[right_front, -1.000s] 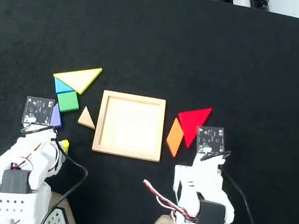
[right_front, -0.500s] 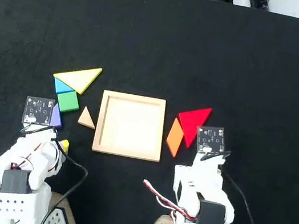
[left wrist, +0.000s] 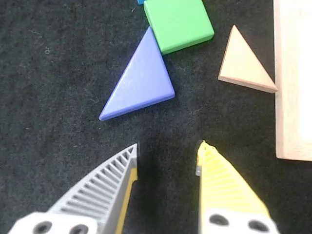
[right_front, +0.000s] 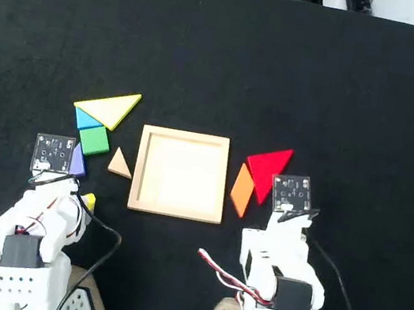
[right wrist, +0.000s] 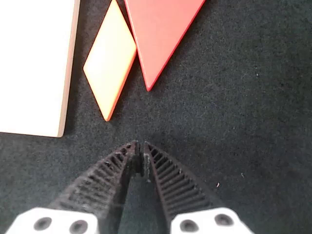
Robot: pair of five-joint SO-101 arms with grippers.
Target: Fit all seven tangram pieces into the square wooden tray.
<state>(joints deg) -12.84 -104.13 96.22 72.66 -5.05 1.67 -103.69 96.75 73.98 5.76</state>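
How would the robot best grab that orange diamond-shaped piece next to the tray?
Probably straight from above, since the orange piece lies flat. Pinch across its two long parallel edges near the middle; bare cloth shows beside both, between the tray and the red triangle.

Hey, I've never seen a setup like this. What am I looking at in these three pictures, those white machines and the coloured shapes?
These are two small robot arms, the left arm and the right arm, at a black table. The high view comes from a fixed camera looking down. The other two come from a camera on each arm's wrist, looking along its gripper.

The left gripper is open and holds nothing. The right gripper is shut on nothing.

Between the arms lies a square wooden tray. To its left are a pale yellow triangle, a blue piece, a green square, a purple triangle and a tan triangle. To its right are a red triangle and an orange parallelogram. All seven lie outside the tray.
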